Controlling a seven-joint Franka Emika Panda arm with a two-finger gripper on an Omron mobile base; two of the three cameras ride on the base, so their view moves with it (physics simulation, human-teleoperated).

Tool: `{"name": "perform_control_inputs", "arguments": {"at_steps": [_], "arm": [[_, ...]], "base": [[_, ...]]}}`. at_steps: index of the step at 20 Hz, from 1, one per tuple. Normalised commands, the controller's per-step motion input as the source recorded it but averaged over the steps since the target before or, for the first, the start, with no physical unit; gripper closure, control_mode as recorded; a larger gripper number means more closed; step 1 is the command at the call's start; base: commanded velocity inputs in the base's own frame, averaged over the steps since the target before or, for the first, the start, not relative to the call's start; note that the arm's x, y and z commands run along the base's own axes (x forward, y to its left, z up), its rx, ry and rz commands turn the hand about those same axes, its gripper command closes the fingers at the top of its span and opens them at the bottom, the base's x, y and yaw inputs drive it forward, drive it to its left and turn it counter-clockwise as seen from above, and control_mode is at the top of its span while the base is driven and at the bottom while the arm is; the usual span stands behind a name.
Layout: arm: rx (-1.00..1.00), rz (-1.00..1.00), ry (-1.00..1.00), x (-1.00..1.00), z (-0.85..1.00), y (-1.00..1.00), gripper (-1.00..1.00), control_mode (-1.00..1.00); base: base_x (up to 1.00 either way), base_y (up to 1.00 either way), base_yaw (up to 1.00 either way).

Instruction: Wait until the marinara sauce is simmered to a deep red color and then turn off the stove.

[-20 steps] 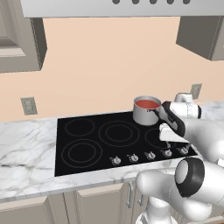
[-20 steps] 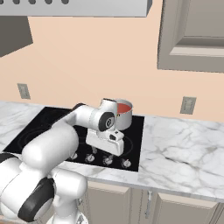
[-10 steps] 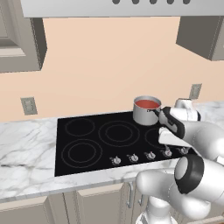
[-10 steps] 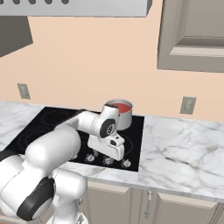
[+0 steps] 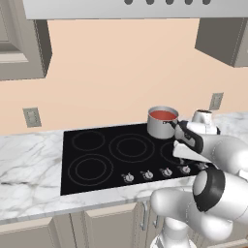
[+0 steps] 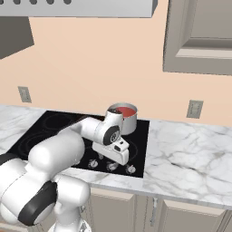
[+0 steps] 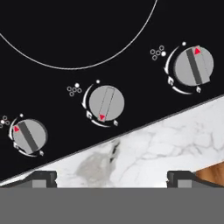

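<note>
The stove (image 5: 101, 155) is a flat black glass top set into the marble bench (image 5: 29, 160). At its back right corner stands a small steel saucepan (image 5: 162, 123), and the marinara sauce (image 5: 163, 115) inside it shows as a round red disc; from the right base view the sauce (image 6: 127, 111) sits just behind the arm's wrist.

The arm reaches in low over the front right part of the cooktop, so its white body hides the right-hand burner and part of the knob row (image 5: 155, 173) in both base views. The tool (image 7: 112, 177) hangs released above the front edge, its two dark tips spread wide with nothing between them. Beneath it lie three silver knobs: the middle knob (image 7: 106, 103) with its red mark turned toward the bench edge, the left knob (image 7: 29, 135) and the right knob (image 7: 194, 65) each marked at the far end. A strip of marble lies between tips and knobs.

Wall sockets (image 5: 32, 116) flank the stove, a range hood (image 5: 121, 7) hangs above, and wall cabinets (image 6: 199, 36) stand to either side.
</note>
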Motion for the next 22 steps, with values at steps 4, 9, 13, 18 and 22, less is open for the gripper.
{"name": "perform_control_inputs", "arguments": {"at_steps": [4,9,13,18,22], "arm": [[0.0,0.0,-0.05,0.32,-0.19,0.0,-1.0,-1.0],[0.0,0.0,-0.03,0.14,-0.19,0.0,-1.0,-1.0],[0.0,0.0,0.0,0.08,-0.22,0.0,-1.0,-1.0],[0.0,0.0,0.0,0.0,-0.21,-0.03,-1.0,-1.0],[0.0,0.0,0.0,0.01,-0.16,-0.02,-1.0,-1.0]], "base": [[0.0,0.0,0.0],[0.0,0.0,0.0],[0.0,0.0,0.0],[0.0,0.0,0.0],[0.0,0.0,0.0]]}}
